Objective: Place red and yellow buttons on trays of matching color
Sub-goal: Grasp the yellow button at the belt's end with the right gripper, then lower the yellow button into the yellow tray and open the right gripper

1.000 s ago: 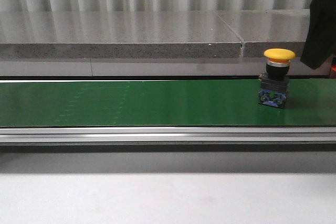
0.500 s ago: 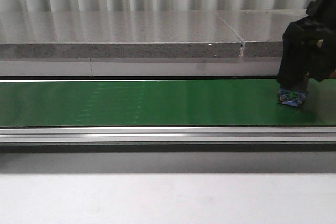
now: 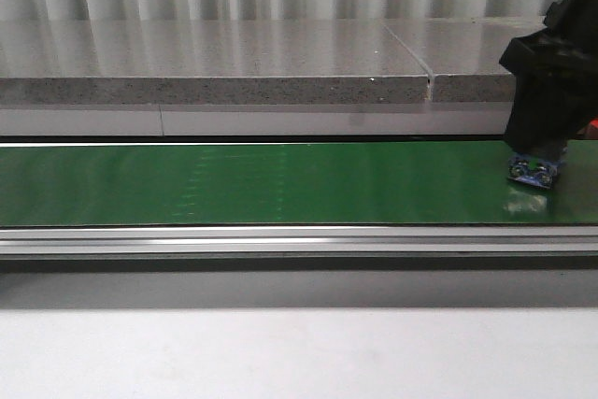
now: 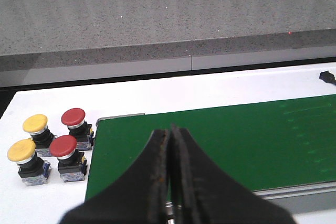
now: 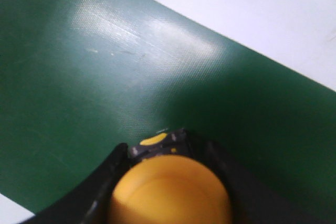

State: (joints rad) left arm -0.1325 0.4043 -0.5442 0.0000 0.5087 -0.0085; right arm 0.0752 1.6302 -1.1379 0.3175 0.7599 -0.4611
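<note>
My right pincer [image 3: 547,142] grips a yellow button [image 5: 169,190] from both sides, at the right end of the green belt [image 3: 262,184]. In the front view only the blue base [image 3: 533,172] of the button shows under the pincer, and it seems a little above the belt. My left pincer [image 4: 170,182] is closed with nothing inside, above the other end of the belt. Beside that end, on the white desk [image 4: 47,103], stand two yellow buttons [image 4: 29,142] and two red buttons [image 4: 68,132], close together.
</note>
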